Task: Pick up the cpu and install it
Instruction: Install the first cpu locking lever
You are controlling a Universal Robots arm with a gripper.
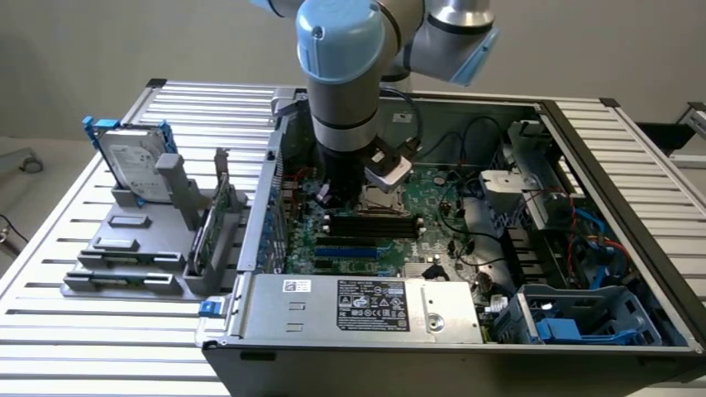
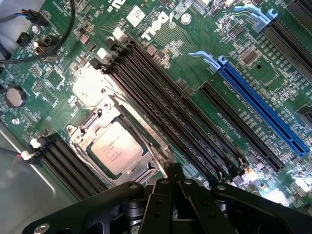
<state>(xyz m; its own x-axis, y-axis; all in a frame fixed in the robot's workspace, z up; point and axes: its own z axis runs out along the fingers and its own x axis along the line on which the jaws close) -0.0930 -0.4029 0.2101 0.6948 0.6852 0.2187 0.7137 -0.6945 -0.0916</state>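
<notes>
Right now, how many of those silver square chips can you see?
1: the cpu lies in the socket on the green motherboard, beside the long black slots. Others could be hidden by the arm.

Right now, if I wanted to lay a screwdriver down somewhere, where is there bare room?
The slatted table is bare behind the hard drive and in front of the grey holder. Inside the computer case it is crowded: the arm hangs over the motherboard, where the cpu sits in its socket.
</notes>
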